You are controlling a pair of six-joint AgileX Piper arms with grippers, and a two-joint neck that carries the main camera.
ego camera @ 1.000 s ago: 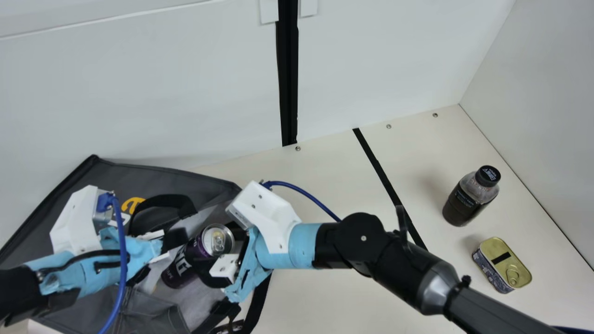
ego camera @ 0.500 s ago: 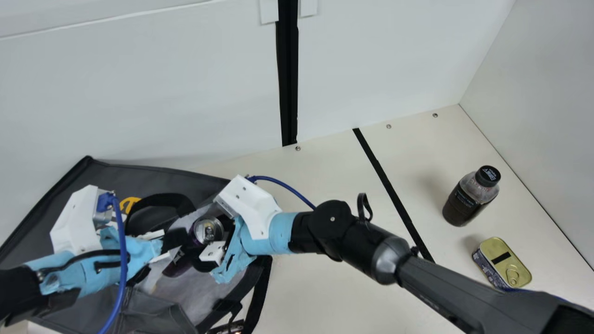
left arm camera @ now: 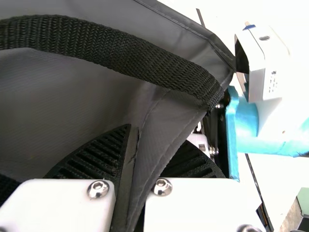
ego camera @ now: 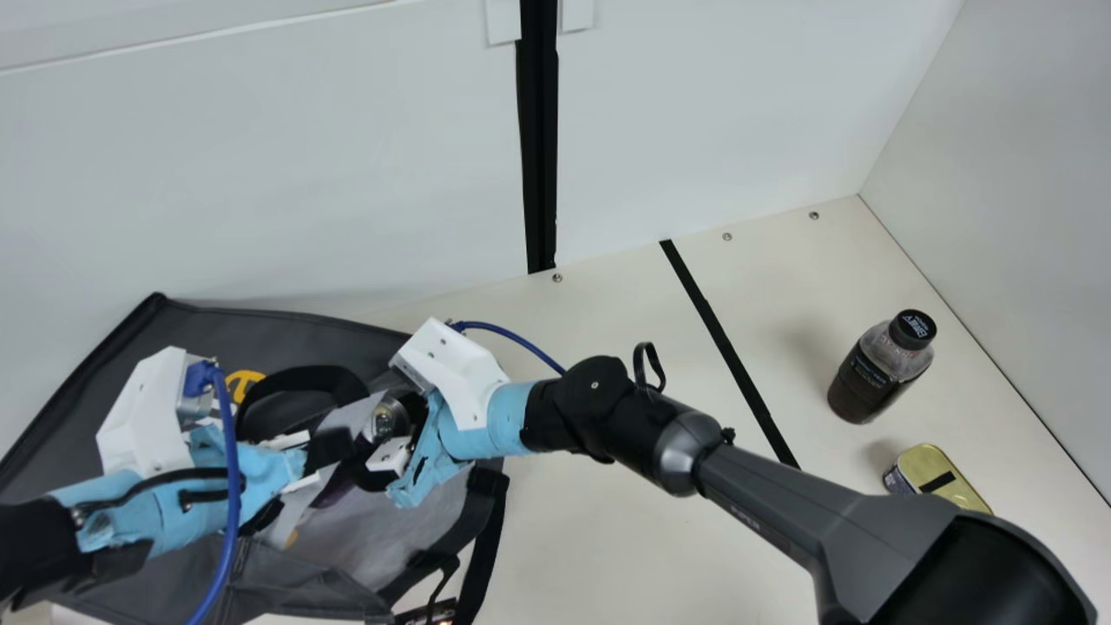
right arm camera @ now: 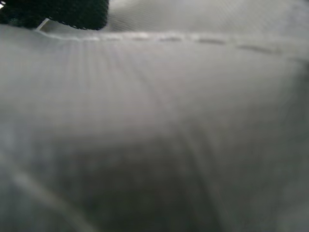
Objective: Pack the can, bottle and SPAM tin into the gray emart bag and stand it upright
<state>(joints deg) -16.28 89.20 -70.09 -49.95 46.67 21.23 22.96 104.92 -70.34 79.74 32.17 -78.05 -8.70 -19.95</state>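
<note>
My left gripper (ego camera: 328, 456) has its jaws closed on the bag (ego camera: 304, 334), fabric between ribbed fingers (left arm camera: 99, 154) in the left wrist view; my right gripper (ego camera: 382, 441) grips the can (ego camera: 388, 419) at its opening. The main view adds bottle (ego camera: 871, 382) and tin (ego camera: 922, 467) on the counter (ego camera: 642, 547) near white walls (ego camera: 347, 174).

Our left arm (ego camera: 39, 542) enters from the main view's left edge, its left end effector (ego camera: 334, 450) pinched nearly closed. Our right arm (ego camera: 785, 495) slants in from the lower right, blue-wrapped at the wrist; we hold its right end effector (ego camera: 380, 443) near the left one, fingers parted in a grip.
</note>
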